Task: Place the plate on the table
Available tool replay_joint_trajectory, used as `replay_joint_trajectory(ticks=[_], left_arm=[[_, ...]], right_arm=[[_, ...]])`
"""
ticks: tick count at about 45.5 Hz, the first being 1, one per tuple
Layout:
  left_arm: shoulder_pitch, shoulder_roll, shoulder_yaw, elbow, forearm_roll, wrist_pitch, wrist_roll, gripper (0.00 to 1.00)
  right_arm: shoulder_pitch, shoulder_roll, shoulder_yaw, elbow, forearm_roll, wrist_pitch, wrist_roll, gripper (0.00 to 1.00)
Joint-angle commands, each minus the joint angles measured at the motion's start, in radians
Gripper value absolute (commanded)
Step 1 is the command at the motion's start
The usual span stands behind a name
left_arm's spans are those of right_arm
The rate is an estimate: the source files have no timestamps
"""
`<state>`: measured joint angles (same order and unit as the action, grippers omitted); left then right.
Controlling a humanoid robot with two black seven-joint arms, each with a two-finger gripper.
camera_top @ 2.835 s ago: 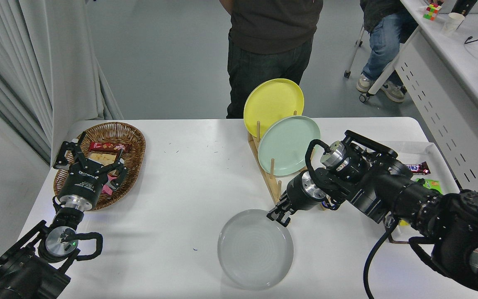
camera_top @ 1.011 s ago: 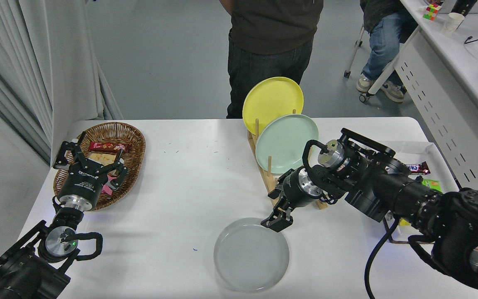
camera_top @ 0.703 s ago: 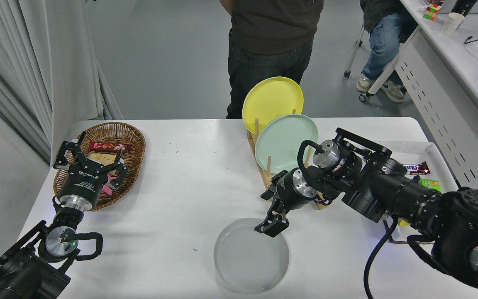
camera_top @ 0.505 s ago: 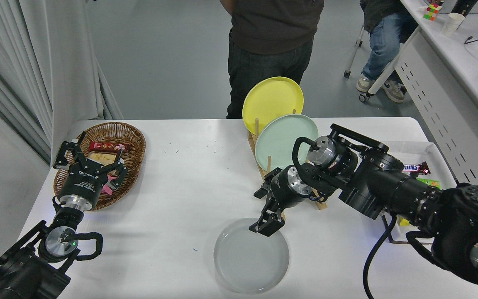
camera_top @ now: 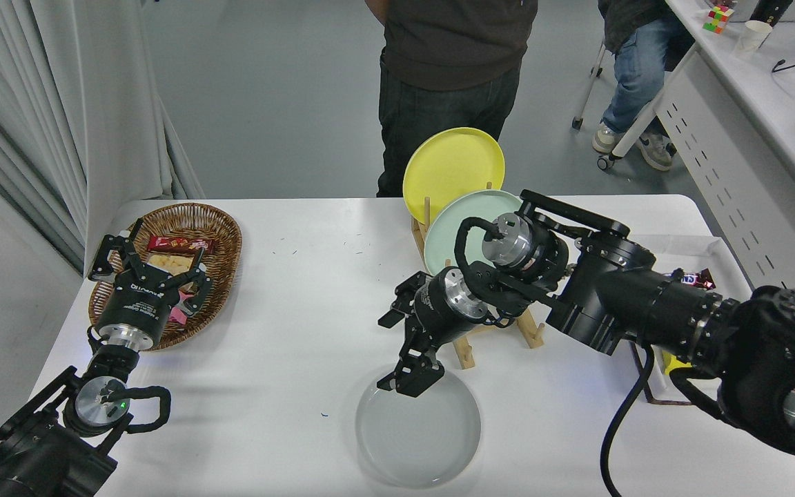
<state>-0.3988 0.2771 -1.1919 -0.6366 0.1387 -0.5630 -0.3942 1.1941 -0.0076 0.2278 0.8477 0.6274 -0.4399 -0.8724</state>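
where the plate (camera_top: 418, 438) lies flat, the table (camera_top: 301, 310) is white

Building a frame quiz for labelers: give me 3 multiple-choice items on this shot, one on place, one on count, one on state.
1. Where does the grey plate lie?
A. Flat on the white table, near its front edge
B. In the wooden rack
C. In the wicker basket

2. How many plates stand in the wooden rack?
A. None
B. Two
C. Four

3. What is the state of the right claw?
A. Shut on the yellow plate
B. Open, above the grey plate's far rim
C. Inside the basket

Key:
1 A: the grey plate rests level on the bare tabletop, in front of the rack.
2 B: only the yellow plate and the mint-green plate stand upright in it.
3 B: its fingers are spread and hold nothing.

The left claw sits parked and open over the wicker basket.
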Motion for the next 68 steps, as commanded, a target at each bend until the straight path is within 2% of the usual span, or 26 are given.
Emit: replay_joint_trajectory(ticks=[1,12,27,39,53,58,68], left_arm=[[0.000,0.001,0.000,0.000,-0.001,0.000,0.000,0.98],[0.000,0.001,0.000,0.000,-0.001,0.000,0.000,0.98],[0.000,0.001,0.000,0.000,-0.001,0.000,0.000,0.98],[0.000,0.001,0.000,0.000,-0.001,0.000,0.000,0.98],[0.000,0.001,0.000,0.000,-0.001,0.000,0.000,0.98],[0.000,0.001,0.000,0.000,0.001,0.000,0.000,0.98],[0.000,-0.001,0.000,0.000,-0.001,0.000,0.000,0.98]], right_arm=[[0.056,-0.063,-0.011,0.125,0.052,0.004,0.000,1.00],[0.102,-0.167,0.016,0.211,0.054,0.020,0.000,1.00],[0.200,-0.348,0.044,0.321,0.054,0.213,0.000,1.00],[0.275,-0.405,0.056,0.327,0.052,0.331,0.000,1.00],[0.266,-0.505,0.110,0.314,0.038,0.598,0.000,1.00],[0.233,-0.546,0.198,0.288,0.035,0.656,0.000,1.00],[0.144,-0.548,0.360,0.220,0.034,0.771,0.000,1.00]])
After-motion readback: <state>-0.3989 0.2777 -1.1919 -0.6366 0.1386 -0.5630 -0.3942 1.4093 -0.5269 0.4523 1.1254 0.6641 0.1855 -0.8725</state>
